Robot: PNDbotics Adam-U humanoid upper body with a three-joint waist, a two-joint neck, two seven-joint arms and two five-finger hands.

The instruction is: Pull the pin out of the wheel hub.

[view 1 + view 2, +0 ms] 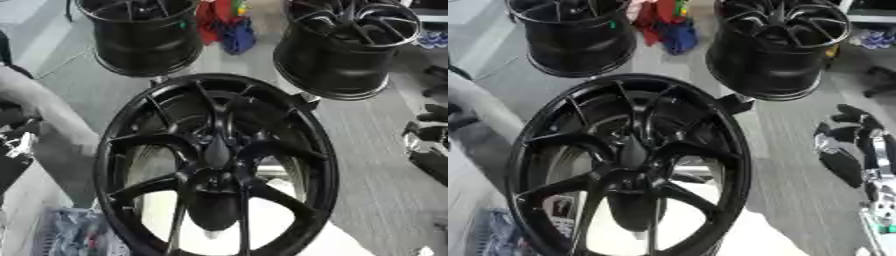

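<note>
Wheel hub [216, 165], black with curved spokes, filled the centre and lower frame, lying flat, face up. No pin could be made out on it. Right hand [857, 150] showed at the right edge, apart from the hub, fingers relaxed and holding nothing. Left hand [16, 145] sat at the left edge; its fingers could not be told. Two more black wheels [144, 35] stood raised above the floor [376, 175] along the top.

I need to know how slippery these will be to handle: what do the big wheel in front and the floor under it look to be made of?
The front wheel looks like cast metal, probably alloy, with a glossy black painted finish: its rim and spokes show bright reflections. The floor looks like grey carpet or matting: dull, no shine, with faint ribbing. Neither is certain from looks alone.
</note>
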